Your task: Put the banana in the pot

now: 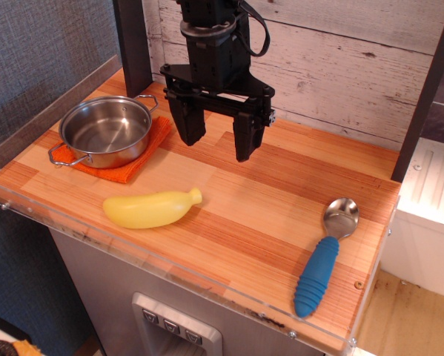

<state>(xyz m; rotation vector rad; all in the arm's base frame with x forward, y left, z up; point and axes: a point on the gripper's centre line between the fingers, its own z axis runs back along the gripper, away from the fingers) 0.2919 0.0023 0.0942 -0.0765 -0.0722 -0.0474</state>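
The banana (152,208) is pale yellow and plump. It lies on its side near the front edge of the wooden table (266,193), stem tip pointing right. The pot (106,131) is a small shiny steel pot with two wire loop handles. It stands empty on an orange cloth (136,164) at the back left. My gripper (218,140) is black, open and empty. It hangs above the middle back of the table, to the right of the pot and behind the banana.
A steel spoon with a blue ribbed handle (322,263) lies at the front right. A dark post (133,44) stands behind the pot. A wood-plank wall runs along the back. A clear lip edges the table's front.
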